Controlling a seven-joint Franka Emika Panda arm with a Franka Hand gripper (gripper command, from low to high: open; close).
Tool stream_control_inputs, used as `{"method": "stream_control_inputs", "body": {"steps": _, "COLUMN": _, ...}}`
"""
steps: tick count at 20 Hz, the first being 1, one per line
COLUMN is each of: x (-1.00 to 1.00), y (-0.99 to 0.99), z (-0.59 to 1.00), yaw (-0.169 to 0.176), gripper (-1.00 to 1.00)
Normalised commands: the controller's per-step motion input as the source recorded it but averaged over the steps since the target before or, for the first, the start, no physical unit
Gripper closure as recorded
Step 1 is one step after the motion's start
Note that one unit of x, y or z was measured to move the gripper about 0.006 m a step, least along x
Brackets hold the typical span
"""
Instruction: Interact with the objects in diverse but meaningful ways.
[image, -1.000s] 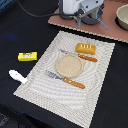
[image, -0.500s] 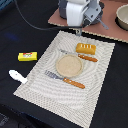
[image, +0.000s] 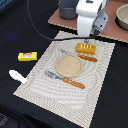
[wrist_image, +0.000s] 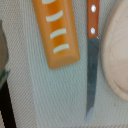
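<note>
The orange bread loaf (image: 86, 47) lies at the far side of a striped placemat (image: 100, 75). My gripper (image: 90, 37) hangs just above the loaf; its fingers are too small and dark to read, and one shows at the left edge of the wrist view. That view looks straight down on the loaf (wrist_image: 57, 32), an orange-handled knife (wrist_image: 91, 60) and the rim of the tan plate (wrist_image: 117, 55). The plate (image: 68, 65) sits mid-mat, with the knife (image: 84, 57) beyond it and an orange-handled fork (image: 67, 80) in front. A yellow box (image: 27, 56) and a white utensil (image: 18, 76) lie off the mat.
A brown board (image: 112, 30) lies behind the mat, with a bowl (image: 122, 17) at the exterior view's right and a grey pot (image: 67, 9) behind the arm. A black cable (image: 35, 25) runs across the dark table.
The arm has moved toward the exterior view's right and come down over the bread loaf. The objects on the mat have not moved.
</note>
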Motion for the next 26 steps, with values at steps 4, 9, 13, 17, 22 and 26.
{"method": "stream_control_inputs", "body": {"steps": 4, "x": 0.11, "y": 0.23, "z": -0.3, "yaw": 0.076, "gripper": -1.0}}
{"method": "stream_control_inputs", "body": {"steps": 9, "x": 0.05, "y": 0.09, "z": -0.34, "yaw": 0.074, "gripper": -1.0}}
{"method": "stream_control_inputs", "body": {"steps": 13, "x": 0.08, "y": 0.03, "z": -0.3, "yaw": 0.061, "gripper": -1.0}}
{"method": "stream_control_inputs", "body": {"steps": 17, "x": 0.23, "y": 0.0, "z": -0.24, "yaw": 0.043, "gripper": -1.0}}
{"method": "stream_control_inputs", "body": {"steps": 22, "x": 0.25, "y": 0.05, "z": -0.23, "yaw": 0.029, "gripper": -1.0}}
{"method": "stream_control_inputs", "body": {"steps": 26, "x": 0.26, "y": 0.1, "z": -0.2, "yaw": 0.022, "gripper": -1.0}}
